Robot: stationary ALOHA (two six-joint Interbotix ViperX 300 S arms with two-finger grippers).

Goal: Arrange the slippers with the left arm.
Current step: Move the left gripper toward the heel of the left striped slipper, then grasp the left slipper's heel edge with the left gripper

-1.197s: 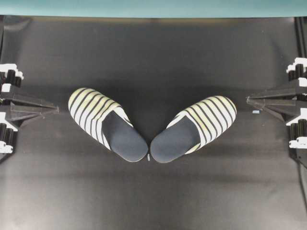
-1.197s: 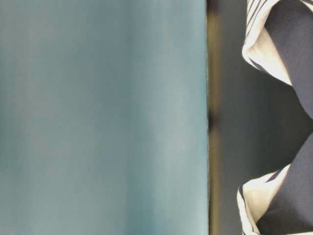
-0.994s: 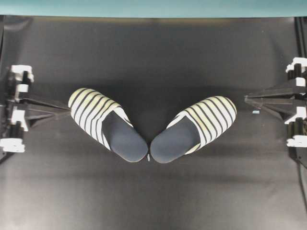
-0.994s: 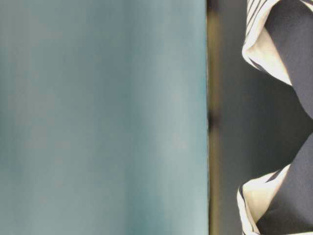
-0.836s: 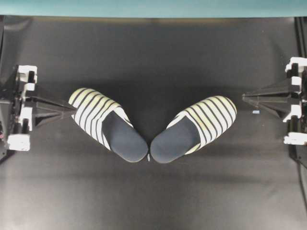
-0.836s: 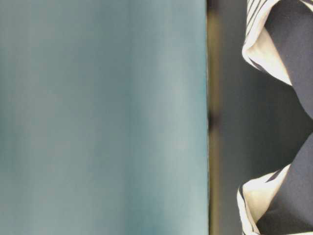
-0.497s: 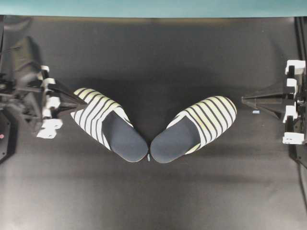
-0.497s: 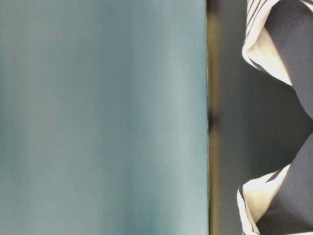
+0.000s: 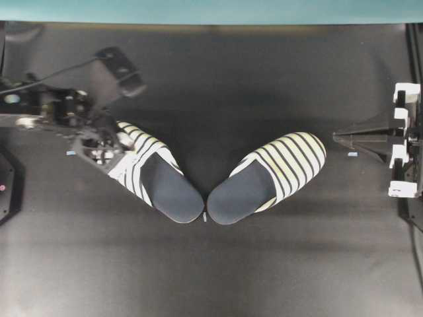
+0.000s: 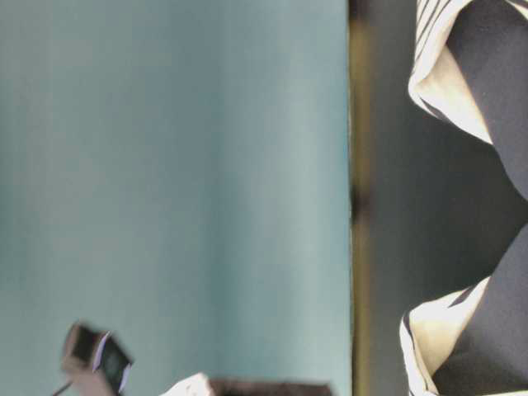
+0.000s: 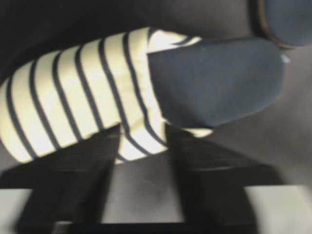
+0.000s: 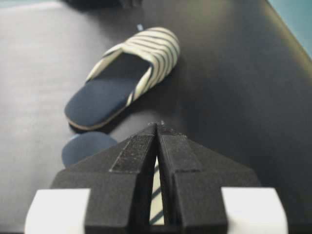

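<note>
Dark, matte sheeting covers the table (image 9: 218, 277), with a teal wall (image 9: 211, 10) along its far edge. I have the slippers lying near the middle, heels almost touching and toes splayed outward in a V: the left slipper (image 9: 155, 175) points up-left, the right slipper (image 9: 268, 177) up-right.

My left tool (image 9: 114, 153) is over the toe end of the left slipper. From the left wrist view its two black fingers (image 11: 73, 183) stand apart, released, straddling the near edge of the striped cover, with nothing gripped between them. My right tool (image 9: 350, 139) sits parked with its fingertips just beside the right slipper's toe, its pointed fingers pressed together on nothing.

I judge this to be the approach step: the tool is poised at the first slipper but no grip is made, and the pair is not yet parallel. The next move, as I read it, calls for settling lower so the fingers bracket the soft upper or its edge, closing, then swinging the toe inward until it lines up with its mate.

Each slipper has a rounded, padded toe cover in cream fabric crossed by thin black stripes, and a flat, oval navy insole (image 11: 214, 80) with a smooth, cloth-like look. The upper seems pliant, so I expect it to crumple a little under a pinch rather than resist.
</note>
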